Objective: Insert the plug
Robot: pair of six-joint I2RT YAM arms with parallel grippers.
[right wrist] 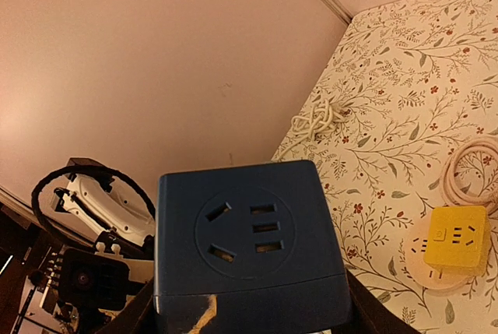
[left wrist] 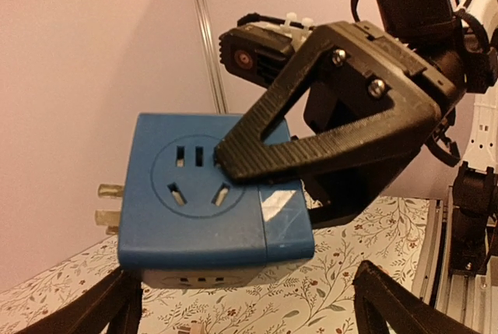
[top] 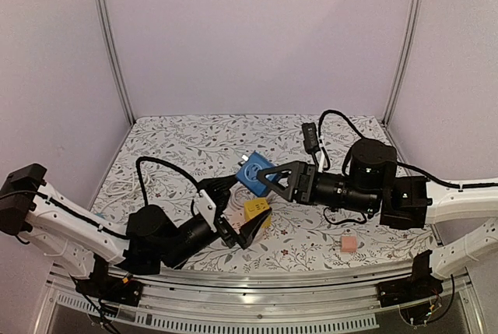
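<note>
A blue cube socket adapter (top: 254,172) is held above the table by my right gripper (top: 270,179), whose jaws are shut on its sides. In the right wrist view the adapter (right wrist: 249,248) shows its socket face between my right gripper's jaws (right wrist: 249,320). In the left wrist view the blue cube (left wrist: 206,194) shows two metal prongs (left wrist: 109,203) on its left side, and a right finger (left wrist: 311,147) lies across its face. My left gripper (left wrist: 245,303) is open and empty just below it. A yellow cube socket (top: 257,212) sits on the table beside my left gripper (top: 247,230).
A cream cable (right wrist: 467,167) loops from the yellow socket (right wrist: 455,240). A small pink block (top: 349,242) lies at the front right. A black camera with its cable (top: 310,135) sits on my right arm. A knotted white cord (right wrist: 319,120) lies by the wall.
</note>
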